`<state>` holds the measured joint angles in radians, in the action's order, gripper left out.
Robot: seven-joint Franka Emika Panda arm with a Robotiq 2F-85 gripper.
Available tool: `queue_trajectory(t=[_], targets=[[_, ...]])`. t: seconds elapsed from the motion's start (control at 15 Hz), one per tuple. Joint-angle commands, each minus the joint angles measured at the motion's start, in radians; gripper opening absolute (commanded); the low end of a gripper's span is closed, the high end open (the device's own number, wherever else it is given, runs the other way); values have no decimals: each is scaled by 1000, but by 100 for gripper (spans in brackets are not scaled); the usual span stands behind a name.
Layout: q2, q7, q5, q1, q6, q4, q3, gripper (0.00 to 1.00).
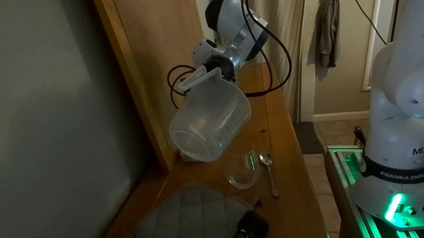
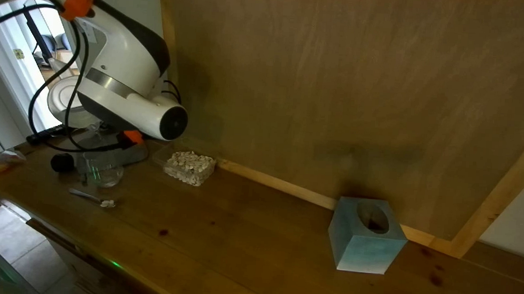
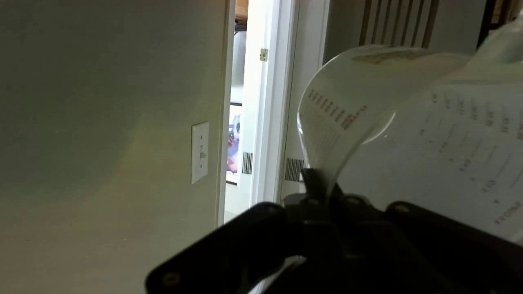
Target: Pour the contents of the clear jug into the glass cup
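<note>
The gripper point(image 3: 325, 191) clamps the clear jug point(image 1: 209, 117); a spoon point(image 1: 269, 170) and quilted pad point(image 1: 196, 228) flank the glass cup point(image 1: 242, 172).

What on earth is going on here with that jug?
A robot arm is holding a translucent measuring jug, tilted, above the wooden counter, its hand pinching the rim. The job seems to be pouring into the drinking glass, which sits on the counter beside a spoon. No stream is visible, and I can't tell whether the jug holds anything.
</note>
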<state>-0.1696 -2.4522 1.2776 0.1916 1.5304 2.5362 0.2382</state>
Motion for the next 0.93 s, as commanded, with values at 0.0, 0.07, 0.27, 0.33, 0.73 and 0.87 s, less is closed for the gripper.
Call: queue_trajectory(t=[0.0,0.07,0.27,0.33,0.73,0.87], targets=[[4,12,24,9,2,-8,-15,1],[1,14,24,8,9,-6,-18,1],[-4,26,23,6,30,-2,-27,1],[-5,32,20,5,38,-1,-31,1],[-24,69,12,1,113,10,-54,1],[-27,84,8,-1,141,13,-62,1]])
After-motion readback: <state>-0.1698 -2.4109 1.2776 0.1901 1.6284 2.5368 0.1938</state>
